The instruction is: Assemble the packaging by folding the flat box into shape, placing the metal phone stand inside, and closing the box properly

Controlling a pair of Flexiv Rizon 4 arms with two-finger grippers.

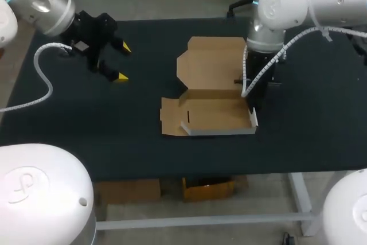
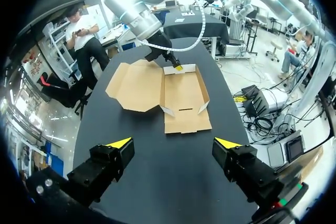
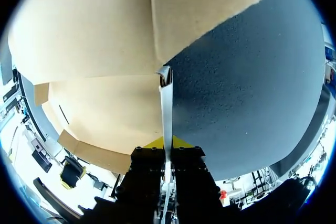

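A brown cardboard box (image 1: 209, 113) lies half folded in the middle of the black table, its lid (image 1: 212, 61) spread flat behind the tray and its front wall (image 1: 221, 131) raised. My right gripper (image 3: 167, 143) is shut on the tray's thin right side wall (image 3: 166, 103), which stands upright between its fingers. From the left wrist view, the right gripper (image 2: 177, 67) sits at the box's (image 2: 181, 95) far end. My left gripper (image 1: 121, 61) hangs open well to the left of the box, nothing between its yellow tips (image 2: 119, 142). No metal phone stand shows in any view.
The black tabletop (image 1: 86, 130) stretches around the box on all sides. Its front edge (image 1: 200, 175) runs a short way in front of the box's raised wall. My right arm (image 1: 269, 21) stands over the box's right end.
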